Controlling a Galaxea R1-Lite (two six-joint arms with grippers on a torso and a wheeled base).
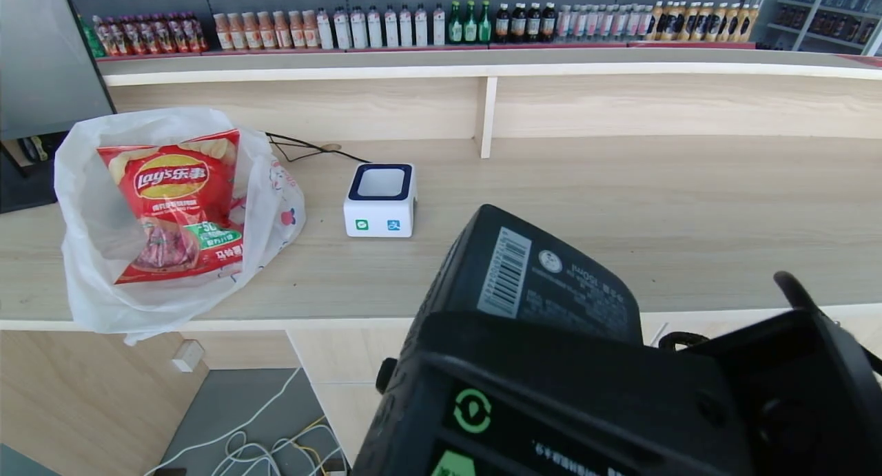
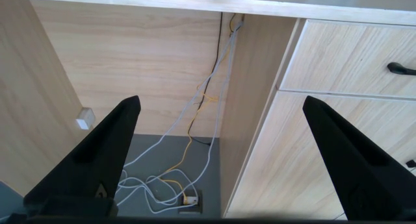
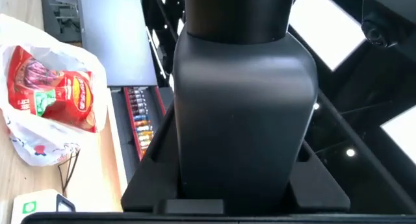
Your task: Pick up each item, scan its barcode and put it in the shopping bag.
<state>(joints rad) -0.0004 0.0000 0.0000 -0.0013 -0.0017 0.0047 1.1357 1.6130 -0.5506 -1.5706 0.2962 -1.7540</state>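
Note:
A black pack (image 1: 544,304) with a white barcode label (image 1: 504,272) on its upper face is held close over the counter's front edge, right of the scanner. My right gripper (image 3: 237,178) is shut on this black pack (image 3: 244,100). The white scanner (image 1: 380,199) with a blue-rimmed window stands on the wooden counter (image 1: 620,207). To its left lies the white plastic shopping bag (image 1: 89,255) with a red chips bag (image 1: 180,200) inside. My left gripper (image 2: 221,104) hangs open and empty below the counter, in front of the cabinet.
A black cable (image 1: 296,149) runs behind the scanner. A raised ledge with a divider (image 1: 486,114) backs the counter, and bottle shelves (image 1: 427,25) stand beyond. Loose cables (image 2: 162,185) lie on the floor beside drawers (image 2: 351,55).

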